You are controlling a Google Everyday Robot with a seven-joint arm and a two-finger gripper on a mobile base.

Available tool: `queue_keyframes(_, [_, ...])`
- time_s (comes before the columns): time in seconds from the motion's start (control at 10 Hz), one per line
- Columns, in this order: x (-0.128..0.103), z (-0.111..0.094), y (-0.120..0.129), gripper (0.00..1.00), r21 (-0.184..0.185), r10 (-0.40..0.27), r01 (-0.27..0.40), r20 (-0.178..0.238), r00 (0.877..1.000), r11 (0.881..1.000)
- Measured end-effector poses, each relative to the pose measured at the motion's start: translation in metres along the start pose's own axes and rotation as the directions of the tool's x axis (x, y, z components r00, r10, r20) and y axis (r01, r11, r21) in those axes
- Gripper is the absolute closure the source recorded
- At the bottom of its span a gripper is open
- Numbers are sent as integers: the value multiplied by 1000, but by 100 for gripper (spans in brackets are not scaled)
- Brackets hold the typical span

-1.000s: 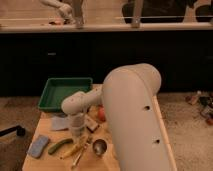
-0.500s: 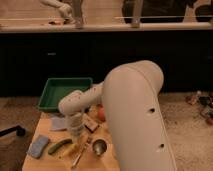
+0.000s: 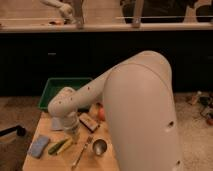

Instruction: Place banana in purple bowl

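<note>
The gripper [image 3: 74, 131] hangs from the arm's smooth, white, rounded wrist over the left half of the light wooden table [image 3: 50, 163], in the lower left of the frame, jaws together and gripping the banana by its upper end. Just below and left of it hangs the banana [image 3: 63, 145] — a small, yellow, gently curved fruit, lifted off the wood, its long axis running from lower left to upper right, its upper end held in the gripper. It is held above the table, in the view beside a green elongated vegetable [image 3: 54, 149] that runs the same way; the line between the two is hard to make out. Left of them sits a soft-looking blue sponge [image 3: 39, 146], roughly rectangular. To the right stands a shiny metal cup [image 3: 100, 147], with a thin metal utensil [image 3: 80, 156] lying slantwise beside it. A brown block [image 3: 89, 120] and an orange rounded thing [image 3: 101, 114] sit under the arm's forearm, and a green rectangular tray [image 3: 52, 92] with raised walls lies at the table's far edge. Against the earlier frames, the wrist has shifted a little left and the gripper has risen slightly higher — the things on the table lie as before.
</note>
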Motion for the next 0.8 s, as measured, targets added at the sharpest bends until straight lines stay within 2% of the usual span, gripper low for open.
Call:
queue_keyframes(0.2, [21,-24,-7,100,50,24,-23,-6,1000,998])
queue_keyframes(0.5, [60,-54,-25,100,123,67,-72,39,997,990])
queue_keyframes(0.8, [98,-73,-40,100,153,122,-131,66,990,980])
